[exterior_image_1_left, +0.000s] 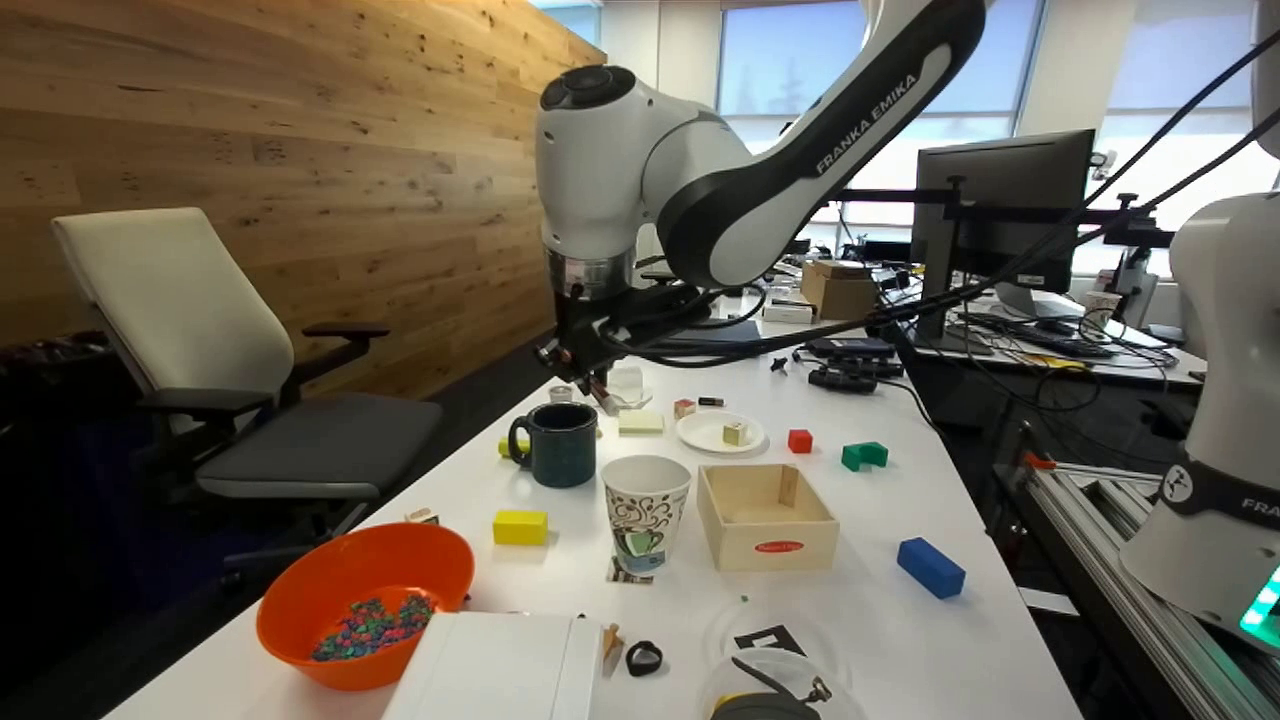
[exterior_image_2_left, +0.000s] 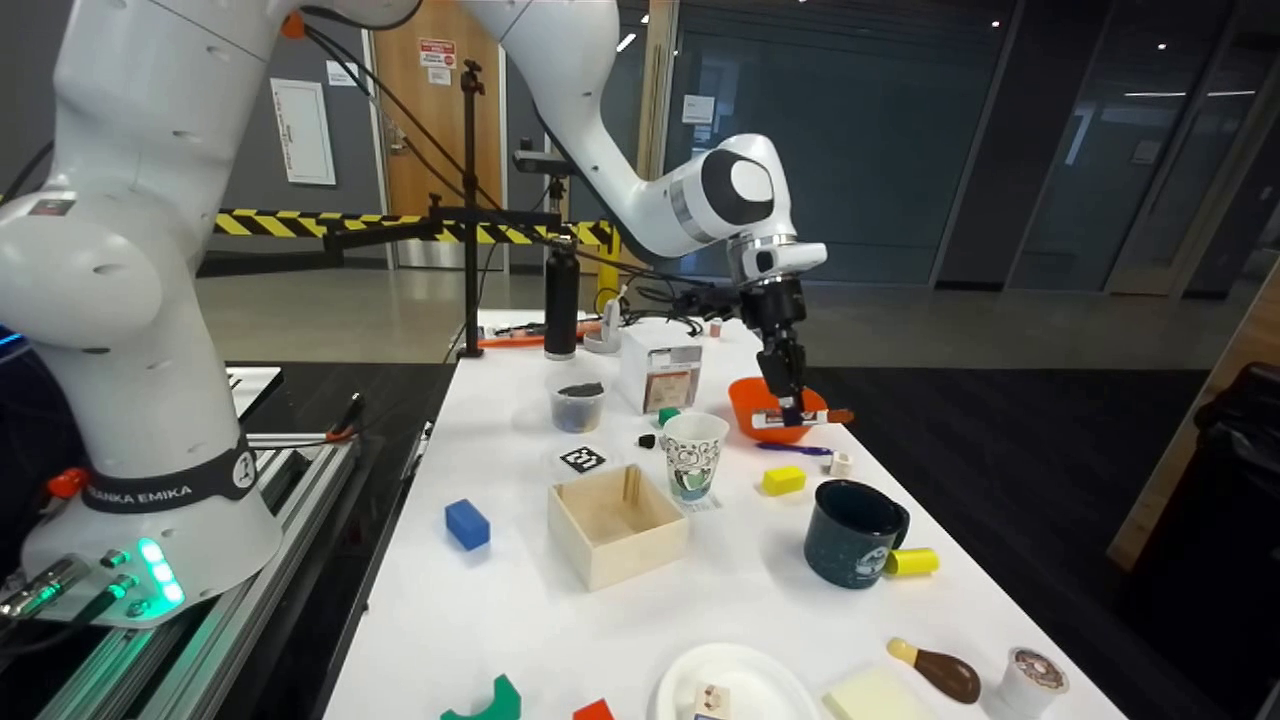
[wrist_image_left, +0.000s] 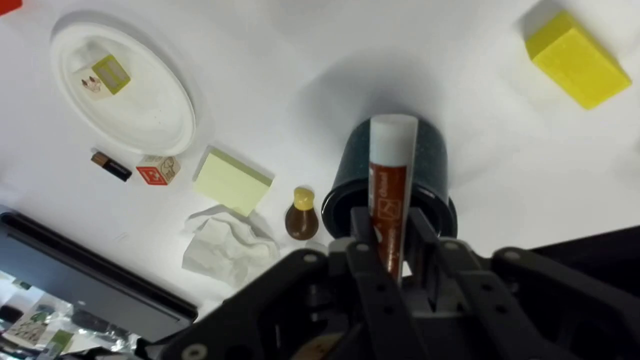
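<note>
My gripper (wrist_image_left: 390, 220) is shut on a marker (wrist_image_left: 391, 185) with a brown label and a whitish end. The marker also shows in an exterior view (exterior_image_2_left: 770, 419), lying crosswise in the gripper's fingers (exterior_image_2_left: 792, 408). The gripper holds it above the table. In the wrist view a dark green mug (wrist_image_left: 430, 150) lies beneath the marker, its opening partly hidden by the marker and fingers. The mug stands upright in both exterior views (exterior_image_1_left: 562, 448) (exterior_image_2_left: 845, 540). A brown and yellow toy bulb (wrist_image_left: 301, 220) lies beside the mug.
Around are a paper cup (exterior_image_1_left: 642, 505), wooden box (exterior_image_1_left: 775, 545), orange bowl (exterior_image_1_left: 300, 590), yellow block (exterior_image_1_left: 520, 527) and blue block (exterior_image_1_left: 930, 567). A white plate (wrist_image_left: 155, 112) bears a toy block. A notepad (wrist_image_left: 231, 182) and crumpled tissue (wrist_image_left: 227, 250) lie nearby. Cables hang along the arm.
</note>
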